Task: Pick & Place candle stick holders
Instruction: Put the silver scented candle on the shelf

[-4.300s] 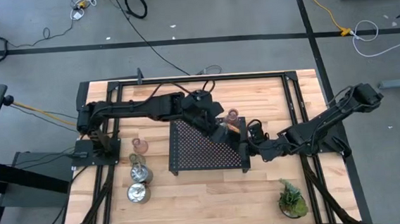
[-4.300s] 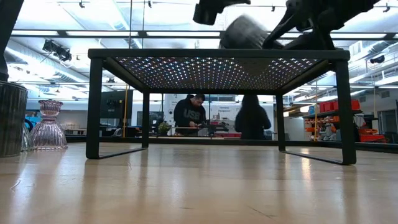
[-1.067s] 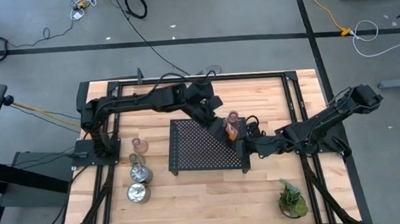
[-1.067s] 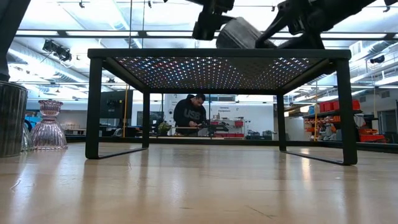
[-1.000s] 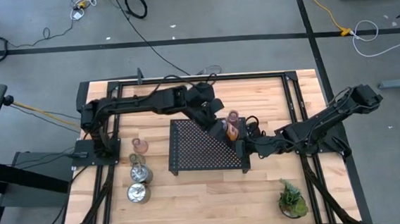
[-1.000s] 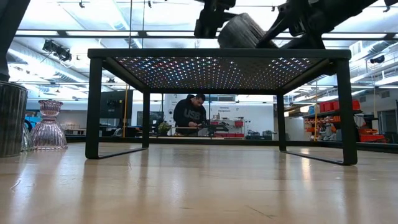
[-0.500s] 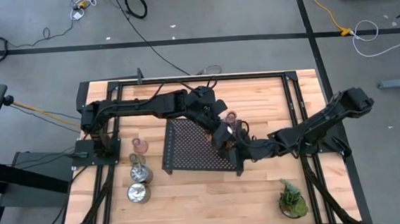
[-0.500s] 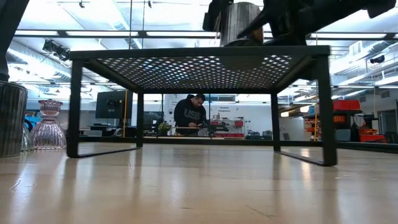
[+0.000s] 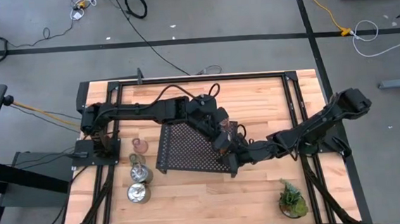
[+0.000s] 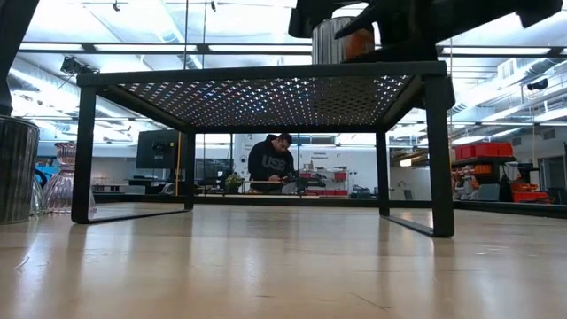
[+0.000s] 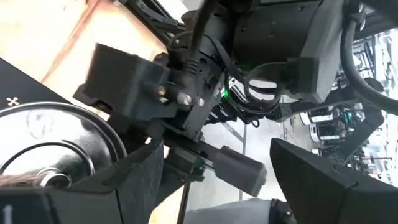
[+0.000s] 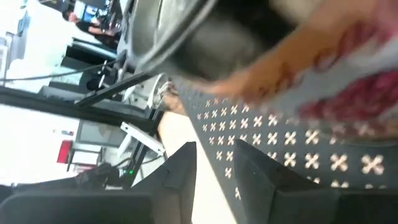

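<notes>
A black perforated tray (image 9: 189, 151) stands on its legs in the middle of the table. A shiny silver holder (image 10: 330, 40) stands upright on the tray's right end, with a reddish glass holder (image 10: 359, 40) beside it. My left gripper (image 9: 223, 138) is open above that end. In its wrist view (image 11: 217, 155) the silver holder (image 11: 50, 149) lies outside its one finger. My right gripper (image 9: 237, 155) is open at the tray's right near corner. Its wrist view (image 12: 216, 149) shows both holders close ahead. My left gripper has one finger (image 11: 130, 180) right beside the silver holder's rim (image 11: 106, 146); I cannot tell whether it touches. My right gripper has its fingers (image 12: 180, 168) low over the tray's edge (image 12: 217, 124); I cannot tell whether they touch the tray.
A pink glass holder (image 9: 139, 144) and two silver holders (image 9: 141, 174) (image 9: 138, 194) stand on the table left of the tray. A small green potted plant (image 9: 291, 199) stands at the near right. Bare wood lies in front of the tray.
The silver holder, tilted above the tray a second ago, now stands upright on the tray's right end. The tray has slid toward the table's left edge with both holders on it. My right gripper has moved left and a little toward the near edge.
</notes>
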